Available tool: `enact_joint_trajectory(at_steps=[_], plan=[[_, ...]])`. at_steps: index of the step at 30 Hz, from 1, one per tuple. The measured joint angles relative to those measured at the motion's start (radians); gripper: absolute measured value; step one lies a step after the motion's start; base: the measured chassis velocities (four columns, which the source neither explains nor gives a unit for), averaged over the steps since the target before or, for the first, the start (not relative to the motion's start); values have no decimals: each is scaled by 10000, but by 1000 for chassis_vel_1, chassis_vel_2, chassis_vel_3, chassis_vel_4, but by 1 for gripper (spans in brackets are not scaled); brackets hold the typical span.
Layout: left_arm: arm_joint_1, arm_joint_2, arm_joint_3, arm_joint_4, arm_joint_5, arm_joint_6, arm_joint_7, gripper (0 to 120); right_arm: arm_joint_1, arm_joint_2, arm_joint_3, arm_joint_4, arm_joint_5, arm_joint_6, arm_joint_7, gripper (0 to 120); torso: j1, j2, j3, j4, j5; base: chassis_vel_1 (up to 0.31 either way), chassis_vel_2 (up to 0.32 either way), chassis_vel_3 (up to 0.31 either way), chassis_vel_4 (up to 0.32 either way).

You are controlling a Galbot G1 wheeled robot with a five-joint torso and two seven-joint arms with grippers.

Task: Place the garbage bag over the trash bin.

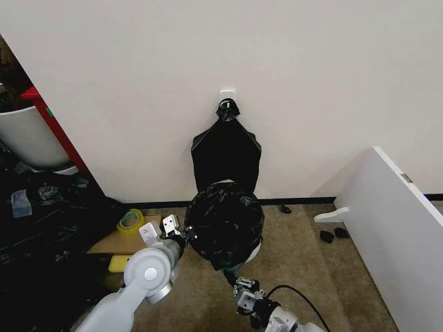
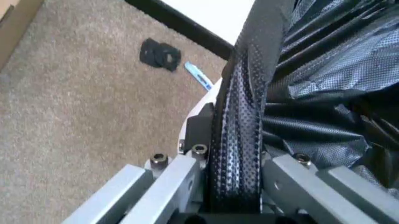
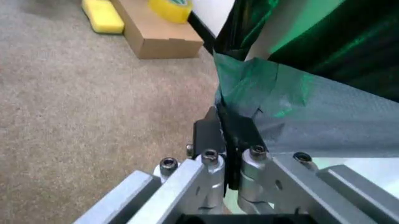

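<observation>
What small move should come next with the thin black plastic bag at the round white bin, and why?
Probably draw both grippers outward and down. The left gripper and right gripper each pinch an edge of the thin black plastic garbage bag, which already drapes over the round white trash bin, but white bin wall shows low on the right, so the hem seems not fully down.

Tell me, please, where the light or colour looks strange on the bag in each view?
Head view: the garbage bag reads as near-solid black. Left wrist view: light picks out its dotted texture and folds in the left gripper. Right wrist view: light passing through the film near the right gripper looks green.
</observation>
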Motion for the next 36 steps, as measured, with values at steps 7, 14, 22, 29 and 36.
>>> enact_joint_trajectory(at_steps=[7, 14, 22, 29, 36], plan=[[75, 79, -52, -161, -209, 183, -130, 0, 51, -32, 67, -255, 208, -223, 0, 0, 0, 0, 0, 0, 0, 0, 0, 0, 0], [257, 95, -73, -274, -213, 199, -150, 0, 80, 1, 63, -426, 553, -392, -83, 0, 0, 0, 0, 0, 0, 0, 0, 0, 0], [257, 73, -106, -270, -206, 199, -133, 0, 38, 36, 115, -592, 612, -377, -69, 0, 0, 0, 0, 1, 2, 0, 0, 0, 0], [124, -43, -119, -78, -180, 168, -109, 0, -393, -233, 311, -108, 850, -227, -160, 15, 0, 0, 0, 0, 0, 0, 0, 0, 0], [27, -70, -119, 35, -170, 157, -98, 0, -723, -367, 481, 160, 876, 29, -180, 38, 0, 0, 0, 0, 0, 0, 0, 0, 0]])
